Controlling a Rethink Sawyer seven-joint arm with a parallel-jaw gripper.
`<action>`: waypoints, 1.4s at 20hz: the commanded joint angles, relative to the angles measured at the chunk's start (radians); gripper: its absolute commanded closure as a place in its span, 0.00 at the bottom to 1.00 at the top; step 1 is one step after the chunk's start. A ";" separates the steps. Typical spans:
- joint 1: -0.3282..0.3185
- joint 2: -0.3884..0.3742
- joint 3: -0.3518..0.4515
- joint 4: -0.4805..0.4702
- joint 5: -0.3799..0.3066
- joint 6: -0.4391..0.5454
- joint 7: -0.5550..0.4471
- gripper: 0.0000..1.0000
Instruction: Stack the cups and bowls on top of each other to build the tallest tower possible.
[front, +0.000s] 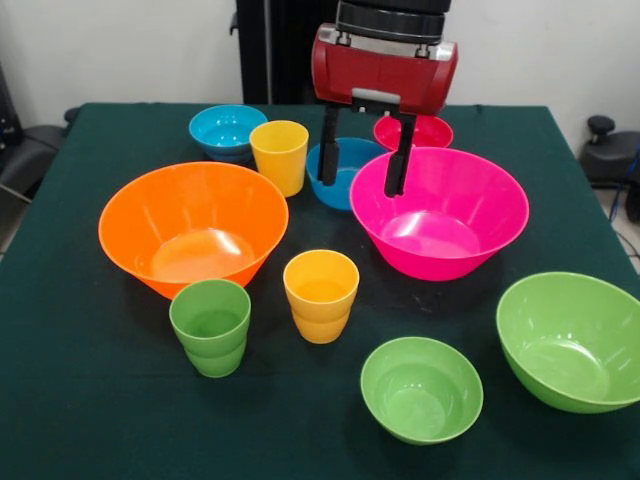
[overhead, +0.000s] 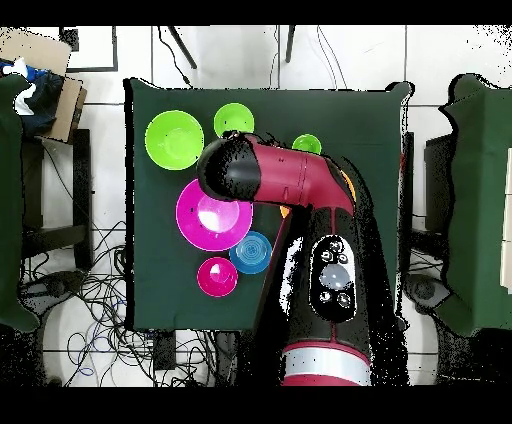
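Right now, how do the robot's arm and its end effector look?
The arm is glossy dark red with black joint sections; its base carries a black panel with round buttons. The end effector has a red rounded housing, a grey metal plate, and two thin, straight black fingers.

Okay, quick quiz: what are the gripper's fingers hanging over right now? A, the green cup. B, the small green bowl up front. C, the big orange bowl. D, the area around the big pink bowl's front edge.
D: the open gripper hangs high near the large pink bowl's front edge.
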 joint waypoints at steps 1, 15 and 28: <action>0.018 0.056 0.035 -0.065 -0.106 -0.018 -0.010 0.00; 0.046 0.133 0.015 -0.162 -0.116 -0.067 0.044 0.00; 0.058 0.139 -0.014 -0.146 -0.105 -0.140 0.069 0.00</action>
